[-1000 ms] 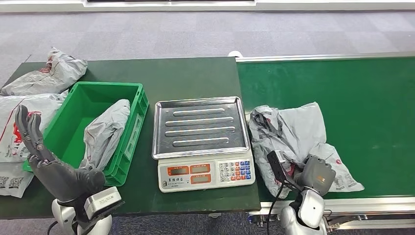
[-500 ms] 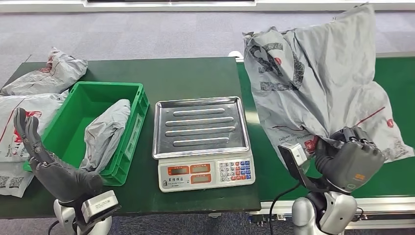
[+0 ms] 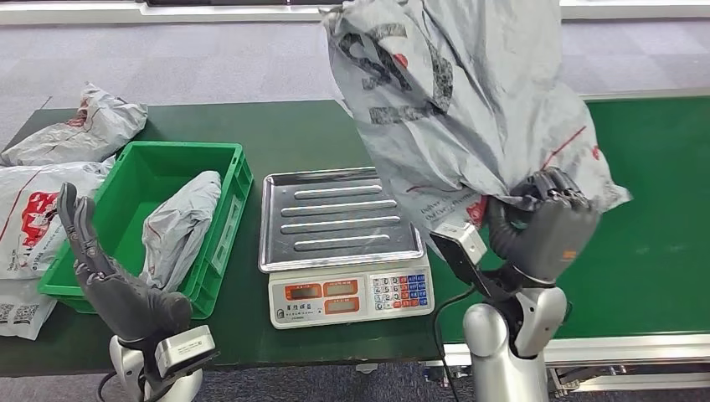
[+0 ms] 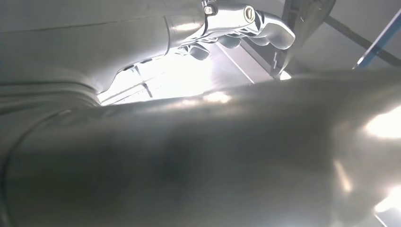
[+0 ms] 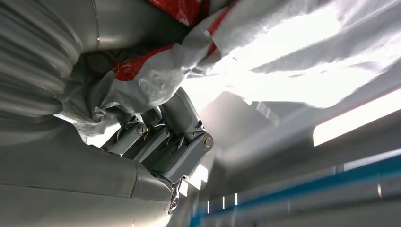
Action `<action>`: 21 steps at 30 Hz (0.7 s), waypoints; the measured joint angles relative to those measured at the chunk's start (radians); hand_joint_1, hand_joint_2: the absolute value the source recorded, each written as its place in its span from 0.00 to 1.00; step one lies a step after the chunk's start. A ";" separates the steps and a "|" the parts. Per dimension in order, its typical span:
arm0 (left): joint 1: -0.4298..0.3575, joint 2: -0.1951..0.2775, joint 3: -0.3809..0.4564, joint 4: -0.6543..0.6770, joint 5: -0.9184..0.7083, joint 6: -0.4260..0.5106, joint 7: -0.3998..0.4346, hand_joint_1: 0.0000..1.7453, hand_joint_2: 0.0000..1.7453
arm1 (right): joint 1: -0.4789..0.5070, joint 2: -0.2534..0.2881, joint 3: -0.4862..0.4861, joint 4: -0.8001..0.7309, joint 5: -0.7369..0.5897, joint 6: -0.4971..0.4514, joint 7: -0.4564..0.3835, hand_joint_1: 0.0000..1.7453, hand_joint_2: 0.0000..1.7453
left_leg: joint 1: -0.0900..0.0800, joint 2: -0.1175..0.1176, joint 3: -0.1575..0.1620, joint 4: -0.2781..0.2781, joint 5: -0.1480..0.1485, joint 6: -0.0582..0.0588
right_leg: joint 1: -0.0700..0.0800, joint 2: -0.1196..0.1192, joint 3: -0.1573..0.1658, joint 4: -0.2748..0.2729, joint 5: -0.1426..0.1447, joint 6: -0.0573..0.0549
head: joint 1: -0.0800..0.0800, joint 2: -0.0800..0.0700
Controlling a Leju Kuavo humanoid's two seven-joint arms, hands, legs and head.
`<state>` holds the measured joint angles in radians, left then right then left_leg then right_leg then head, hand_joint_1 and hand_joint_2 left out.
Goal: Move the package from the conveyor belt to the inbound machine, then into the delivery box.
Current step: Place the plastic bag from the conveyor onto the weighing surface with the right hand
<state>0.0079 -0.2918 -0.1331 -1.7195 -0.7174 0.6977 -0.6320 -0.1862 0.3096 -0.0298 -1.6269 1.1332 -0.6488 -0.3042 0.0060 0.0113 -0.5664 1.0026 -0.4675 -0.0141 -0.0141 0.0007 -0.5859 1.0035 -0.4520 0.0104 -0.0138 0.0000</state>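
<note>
My right hand (image 3: 544,224) grips a large grey plastic package (image 3: 456,92) by its lower edge and holds it high in the air, over the seam between the scale and the green conveyor belt (image 3: 653,209). In the right wrist view the fingers (image 5: 161,137) are curled into the crumpled grey and red wrapper (image 5: 156,80). The scale's steel tray (image 3: 339,219) stands bare, partly under the hanging package. A green delivery box (image 3: 126,218) to its left holds another grey package (image 3: 180,226). My left hand (image 3: 105,272) stands with fingers straight and apart in front of the box, holding nothing.
Several grey mail bags (image 3: 79,130) lie on the dark green table (image 3: 301,134) left of the box, one with a red print (image 3: 33,213). The scale's keypad and displays (image 3: 352,295) face me at the table's front edge.
My right hand has lifted the package off the belt and carried it up and to the left, toward the scale. The left hand shifted slightly right; the camera moved a little.
</note>
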 joint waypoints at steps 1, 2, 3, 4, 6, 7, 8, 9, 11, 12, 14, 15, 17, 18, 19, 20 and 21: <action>-0.001 0.000 -0.003 0.004 -0.001 0.000 0.004 0.00 0.00 | -0.032 -0.001 0.027 0.052 -0.056 0.021 0.001 1.00 1.00 | 0.000 0.000 0.000 0.000 0.000 0.000 | 0.000 0.000 0.000 0.000 0.000 0.000 | 0.000 0.000; -0.003 0.000 -0.007 0.007 -0.002 0.000 0.006 0.00 0.00 | -0.061 -0.002 0.050 0.104 -0.122 0.046 -0.011 1.00 1.00 | 0.000 0.000 0.000 0.000 0.001 -0.001 | 0.000 0.000 0.000 0.000 0.001 -0.001 | 0.000 0.000; -0.004 0.000 -0.012 0.010 -0.002 0.000 0.008 0.00 0.00 | -0.086 -0.004 0.069 0.159 -0.199 0.074 -0.036 1.00 1.00 | 0.000 0.000 0.000 0.000 0.001 -0.001 | 0.000 0.000 0.000 0.000 0.001 -0.001 | 0.000 0.000; -0.005 0.000 -0.018 0.014 -0.002 0.000 0.008 0.00 0.00 | -0.106 -0.005 0.086 0.211 -0.274 0.101 -0.067 1.00 1.00 | 0.000 0.000 0.000 0.000 0.001 -0.001 | 0.000 0.000 0.000 0.000 0.001 -0.001 | 0.000 0.000; -0.007 0.000 -0.025 0.021 -0.002 0.000 0.007 0.00 0.00 | -0.131 -0.007 0.112 0.296 -0.379 0.139 -0.120 1.00 1.00 | 0.000 -0.001 0.000 0.000 0.002 0.000 | 0.000 -0.001 0.000 0.000 0.001 -0.001 | 0.000 0.000; -0.008 0.000 -0.027 0.024 -0.002 0.000 0.006 0.00 0.00 | -0.139 -0.008 0.121 0.328 -0.400 0.147 -0.132 1.00 1.00 | 0.000 -0.001 0.000 0.000 0.002 0.000 | 0.000 -0.001 0.000 0.000 0.001 -0.001 | 0.000 0.000; -0.009 0.000 -0.027 0.027 -0.002 0.000 0.006 0.00 0.00 | -0.147 -0.010 0.129 0.354 -0.407 0.150 -0.138 1.00 1.00 | 0.000 -0.001 0.000 0.000 0.002 0.000 | 0.000 -0.001 0.000 0.000 0.001 -0.001 | 0.000 0.000; -0.009 0.000 -0.028 0.029 -0.002 0.000 0.005 0.00 0.00 | -0.154 -0.011 0.135 0.376 -0.411 0.152 -0.140 1.00 1.00 | 0.000 -0.001 0.000 0.000 0.002 0.000 | 0.000 -0.001 0.000 0.000 0.001 -0.001 | 0.000 0.000; -0.010 0.000 -0.029 0.034 -0.002 0.000 0.005 0.00 0.00 | -0.163 -0.014 0.144 0.409 -0.414 0.154 -0.142 1.00 1.00 | 0.000 -0.001 -0.001 0.000 0.002 0.000 | 0.000 -0.001 -0.001 0.000 0.001 0.000 | 0.000 0.000; -0.010 0.000 -0.029 0.035 -0.002 0.000 0.005 0.00 0.00 | -0.166 -0.015 0.148 0.423 -0.414 0.154 -0.142 1.00 1.00 | 0.000 -0.001 -0.001 0.000 0.002 0.000 | 0.000 -0.001 -0.001 0.000 0.001 0.000 | 0.000 0.000; -0.011 0.000 -0.030 0.039 -0.002 0.000 0.004 0.00 0.00 | -0.170 -0.017 0.152 0.442 -0.417 0.155 -0.143 1.00 1.00 | 0.000 -0.001 -0.002 0.000 0.001 0.000 | 0.000 -0.001 -0.002 0.000 0.001 0.000 | 0.000 0.000; -0.011 0.000 -0.030 0.040 -0.001 0.000 0.004 0.00 0.00 | -0.172 -0.018 0.154 0.450 -0.423 0.159 -0.145 1.00 1.00 | 0.000 -0.001 -0.002 0.000 0.001 0.000 | 0.000 -0.001 -0.002 0.000 0.001 0.000 | 0.000 0.000; -0.013 0.000 -0.033 0.045 0.000 0.000 0.003 0.00 0.00 | -0.175 -0.019 0.155 0.469 -0.458 0.176 -0.154 1.00 1.00 | 0.000 -0.001 -0.002 0.000 0.001 0.000 | 0.000 -0.001 -0.002 0.000 0.001 0.000 | 0.000 0.000; -0.014 0.000 -0.036 0.048 0.001 0.000 0.003 0.00 0.00 | -0.176 -0.020 0.155 0.481 -0.481 0.185 -0.159 1.00 1.00 | 0.000 -0.001 -0.002 0.000 0.001 0.000 | 0.000 -0.001 -0.002 0.000 0.001 0.000 | 0.000 0.000; -0.015 0.000 -0.039 0.051 0.002 0.000 0.002 0.00 0.00 | -0.175 -0.020 0.155 0.497 -0.503 0.192 -0.162 1.00 1.00 | 0.000 -0.001 -0.002 0.000 0.001 0.000 | 0.000 -0.001 -0.002 0.000 0.001 0.000 | 0.000 0.000; -0.016 0.000 -0.041 0.054 0.002 0.000 0.002 0.00 0.00 | -0.174 -0.020 0.155 0.515 -0.517 0.195 -0.162 1.00 1.00 | 0.000 -0.001 -0.002 0.000 0.001 0.000 | 0.000 -0.001 -0.002 0.000 0.001 0.000 | 0.000 0.000; -0.017 0.000 -0.042 0.057 0.002 0.000 0.003 0.00 0.00 | -0.172 -0.020 0.155 0.533 -0.525 0.197 -0.160 1.00 1.00 | 0.000 -0.001 -0.002 0.000 0.001 0.000 | 0.000 -0.001 -0.002 0.000 0.001 0.000 | 0.000 0.000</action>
<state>-0.0088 -0.2915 -0.1754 -1.6621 -0.7151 0.6977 -0.6292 -0.3580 0.2896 0.1251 -1.0941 0.6082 -0.4514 -0.4643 0.0062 0.0101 -0.5684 1.0027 -0.4661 -0.0143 -0.0139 0.0001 -0.5882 1.0033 -0.4507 0.0100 -0.0139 0.0000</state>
